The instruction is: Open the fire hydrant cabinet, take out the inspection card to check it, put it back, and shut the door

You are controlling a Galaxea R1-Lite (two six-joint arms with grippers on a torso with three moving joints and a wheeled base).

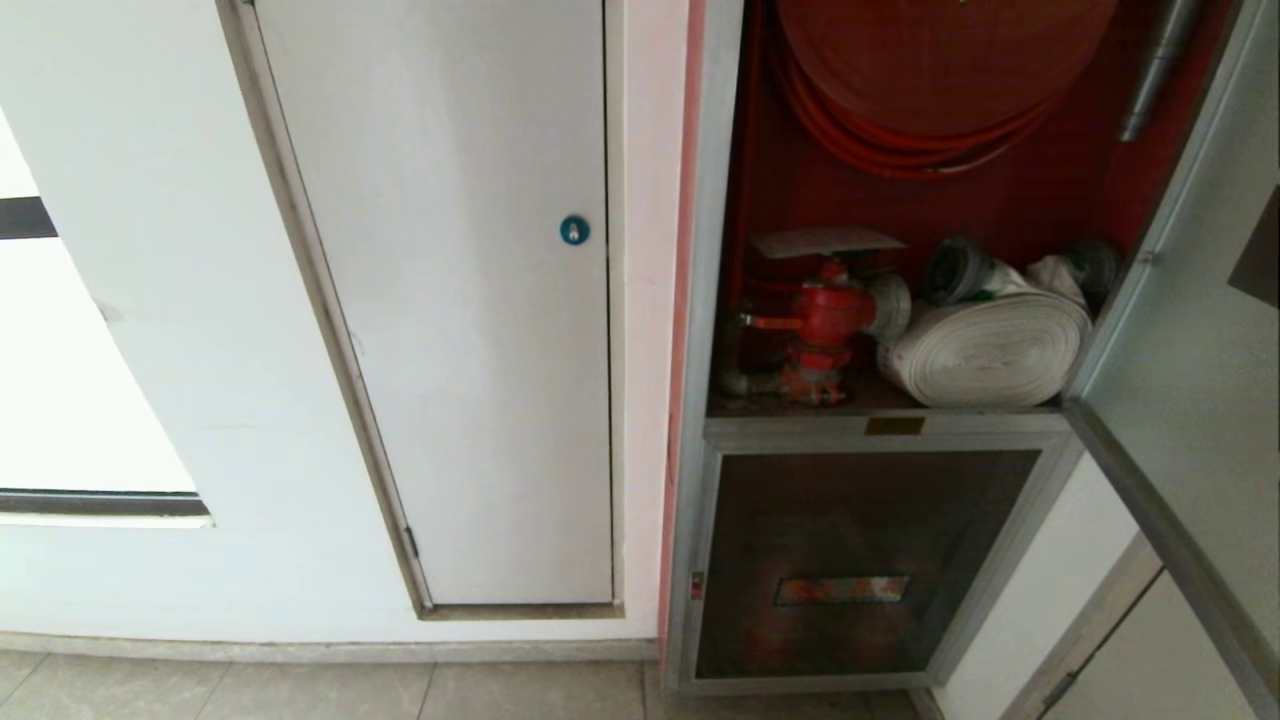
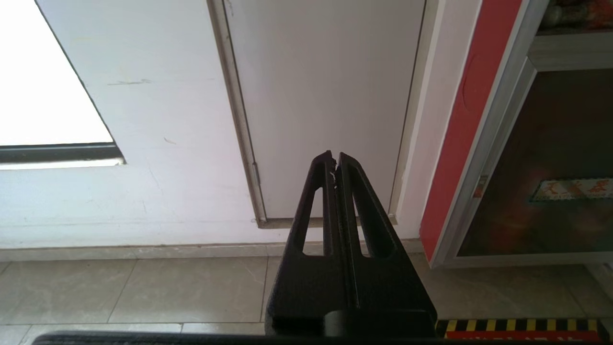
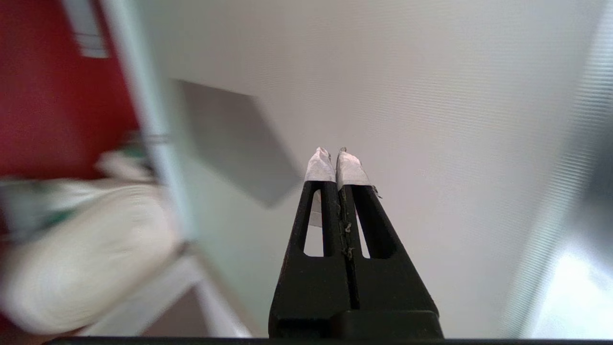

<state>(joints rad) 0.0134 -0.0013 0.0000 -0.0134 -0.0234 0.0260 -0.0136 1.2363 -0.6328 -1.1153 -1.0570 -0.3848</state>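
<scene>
Your right gripper (image 3: 335, 155), pinched shut and empty, faces the open door (image 3: 431, 120); the inspection card (image 1: 825, 241) lies flat atop the red valve (image 1: 830, 315), inside the cabinet (image 1: 715, 300) beside that door.

One hose reel (image 1: 930, 80), one red valve (image 1: 825, 320), one rolled hose (image 1: 990, 350), two claws.

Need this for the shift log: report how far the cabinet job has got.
Done: the door stands swung open, showing the red valve and rolled hose. In hand: nothing; the right gripper is shut and empty by the open door, and the left gripper is shut and parked. Left: taking out the card, checking it, putting it back and closing the door; a card lies on the valve.
</scene>
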